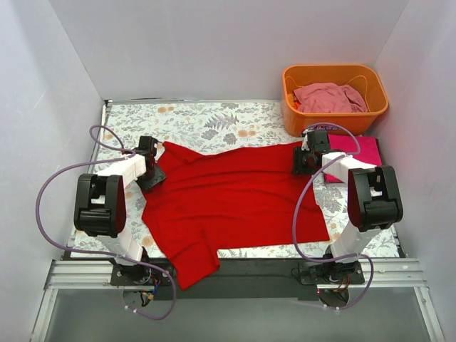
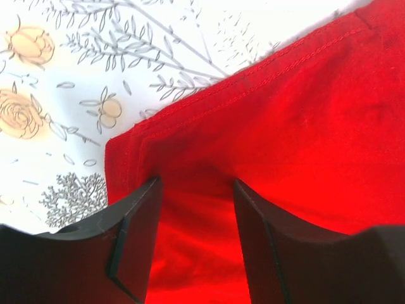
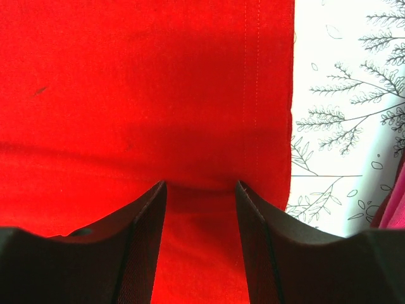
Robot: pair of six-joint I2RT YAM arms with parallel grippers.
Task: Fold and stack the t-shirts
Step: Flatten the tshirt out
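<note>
Both parted, left claw (image 2: 195,182) at red t-shirt (image 1: 235,192) corner, right claw (image 3: 200,183) beside its hem

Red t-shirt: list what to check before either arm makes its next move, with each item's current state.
1. Left gripper over a hemmed corner of the red t-shirt: ok.
2. Right gripper over the shirt beside its side hem: ok.
3. Cloth pinched: not ok; both sets of jaws stand apart, cloth showing in the gap.
4. Shirt fully on the table: not ok; one part lies past the near edge.
5. Magenta t-shirt apart from the red one: ok; bare table shows between them.
6. Pale pink t-shirt out of the way in the orange basket: ok.
</note>
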